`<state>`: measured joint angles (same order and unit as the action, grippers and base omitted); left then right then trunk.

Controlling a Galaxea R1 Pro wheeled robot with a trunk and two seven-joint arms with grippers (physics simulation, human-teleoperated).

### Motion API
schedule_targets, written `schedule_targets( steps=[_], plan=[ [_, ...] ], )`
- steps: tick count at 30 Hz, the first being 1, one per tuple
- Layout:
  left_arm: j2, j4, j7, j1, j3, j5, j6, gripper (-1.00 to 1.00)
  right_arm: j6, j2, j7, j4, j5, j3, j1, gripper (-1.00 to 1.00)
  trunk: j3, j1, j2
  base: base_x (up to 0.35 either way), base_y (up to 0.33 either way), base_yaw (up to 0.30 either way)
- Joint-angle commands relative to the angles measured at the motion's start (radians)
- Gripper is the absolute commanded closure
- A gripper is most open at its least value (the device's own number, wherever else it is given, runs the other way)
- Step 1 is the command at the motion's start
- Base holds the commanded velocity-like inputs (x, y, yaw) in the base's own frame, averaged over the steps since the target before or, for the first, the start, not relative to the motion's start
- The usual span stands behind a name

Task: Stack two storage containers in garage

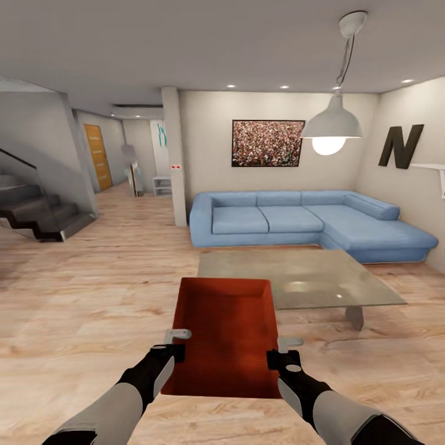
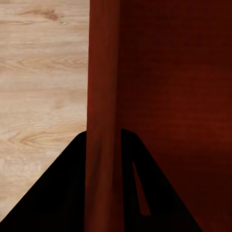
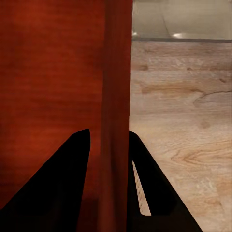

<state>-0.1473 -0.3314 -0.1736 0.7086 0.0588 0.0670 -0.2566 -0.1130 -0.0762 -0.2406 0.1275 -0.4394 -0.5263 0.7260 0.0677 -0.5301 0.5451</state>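
Note:
I am in the living room with its light wood plank floor [image 1: 86, 309]. One orange-red open-topped storage container [image 1: 225, 334] hangs in front of me above that floor, held between both arms. My left gripper [image 1: 173, 353] is shut on its left wall, and the left wrist view shows the thin wall [image 2: 102, 121] pinched between the two dark fingers. On the opposite side, my right gripper [image 1: 281, 358] is shut on the right wall [image 3: 116, 96], one finger inside and one outside. The container is empty.
A low glass-topped coffee table [image 1: 296, 275] stands just beyond the container. Behind it is a blue corner sofa [image 1: 309, 222]. A staircase [image 1: 37, 213] rises at the left, and a hallway with an orange door [image 1: 97, 156] opens past a pillar [image 1: 175, 154]. A pendant lamp [image 1: 332, 127] hangs overhead.

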Motion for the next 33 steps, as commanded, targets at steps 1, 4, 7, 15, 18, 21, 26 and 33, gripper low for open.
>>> schedule_targets(
  steps=[1,4,7,15,18,21,26,33],
  plan=[
    [-0.003,0.002,-0.004,0.000,0.017,0.010,-0.007,1.00,-0.011,-0.001,-0.029,0.018,0.004,-0.003,0.001,1.00,0.002,0.000,0.002,0.000,0.000,0.270],
    [-0.003,0.002,-0.004,0.000,0.017,0.010,-0.007,1.00,-0.011,-0.001,-0.029,0.018,0.004,-0.003,0.001,1.00,0.002,0.000,0.002,0.000,0.000,0.270],
    [-0.003,0.002,-0.004,0.000,0.016,0.010,-0.007,1.00,-0.011,-0.001,-0.029,0.018,0.004,-0.003,0.001,1.00,0.002,0.000,0.002,0.000,0.000,0.270],
    [-0.003,0.002,-0.004,0.000,0.016,0.010,-0.008,1.00,-0.011,-0.001,-0.029,0.018,0.004,-0.003,0.001,1.00,0.002,0.000,0.002,0.000,0.000,0.270],
    [-0.003,0.002,-0.004,0.000,0.017,0.010,-0.007,1.00,-0.011,-0.001,-0.029,0.018,0.004,-0.003,0.001,1.00,0.002,0.000,0.002,0.000,0.000,0.270],
    [-0.003,0.002,-0.004,0.000,0.016,0.010,-0.007,1.00,-0.011,-0.001,-0.029,0.018,0.004,-0.003,0.001,1.00,0.002,0.000,0.002,0.000,0.000,0.270],
    [-0.003,0.002,-0.004,0.000,0.017,0.010,-0.007,1.00,-0.011,-0.001,-0.029,0.018,0.004,-0.003,0.001,1.00,0.002,0.000,0.002,0.000,0.000,0.270],
    [-0.003,0.002,-0.004,0.000,0.016,0.010,-0.007,1.00,-0.011,-0.001,-0.029,0.018,0.004,-0.003,0.001,1.00,0.002,0.000,0.002,0.000,0.000,0.270]
  ],
)
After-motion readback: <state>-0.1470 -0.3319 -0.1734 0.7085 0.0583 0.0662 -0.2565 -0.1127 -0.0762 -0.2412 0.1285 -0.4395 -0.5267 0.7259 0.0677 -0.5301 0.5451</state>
